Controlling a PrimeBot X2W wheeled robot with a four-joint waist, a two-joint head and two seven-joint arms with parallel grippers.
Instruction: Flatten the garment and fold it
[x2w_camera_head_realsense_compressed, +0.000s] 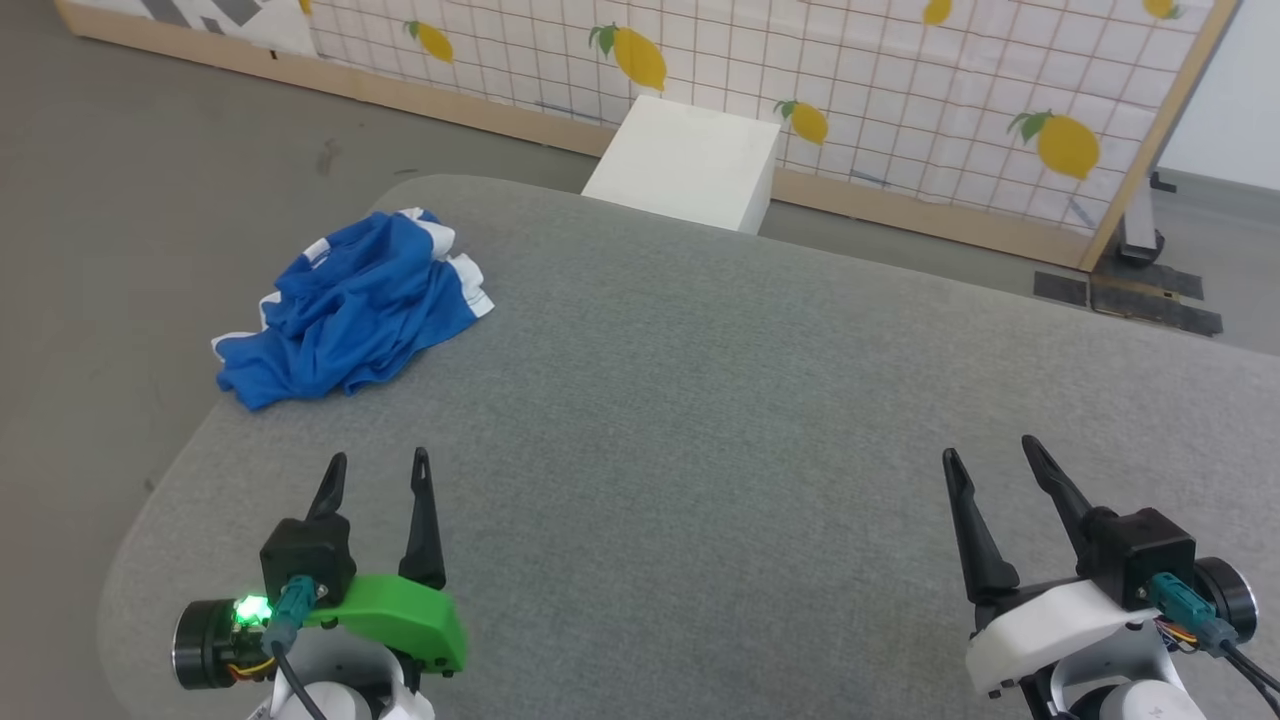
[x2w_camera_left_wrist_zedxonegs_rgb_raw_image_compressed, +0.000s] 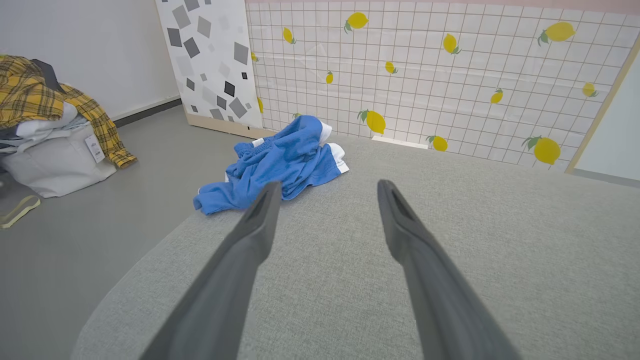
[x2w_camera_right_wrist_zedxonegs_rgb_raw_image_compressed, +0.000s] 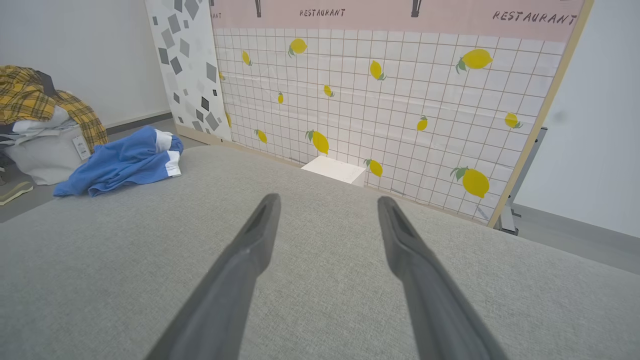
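Our left end effector (x2w_camera_head_realsense_compressed: 380, 456) and right end effector (x2w_camera_head_realsense_compressed: 988, 448) gape empty; garment (x2w_camera_head_realsense_compressed: 350, 310) bunched beyond the left one; banner (x2w_camera_right_wrist_zedxonegs_rgb_raw_image_compressed: 400, 17) ahead reads "RESTAURANT".

- crumpled royal-blue fabric garment with white trim (x2w_camera_head_realsense_compressed: 345, 310): bunched folds hide its outline
- yellow plaid cloth heap (x2w_camera_left_wrist_zedxonegs_rgb_raw_image_compressed: 35, 95) on pale fabric bag (x2w_camera_left_wrist_zedxonegs_rgb_raw_image_compressed: 55, 167): both cut by left wrist view's left edge
- small white hang tag (x2w_camera_left_wrist_zedxonegs_rgb_raw_image_compressed: 94, 148) on the bag: print too small to read
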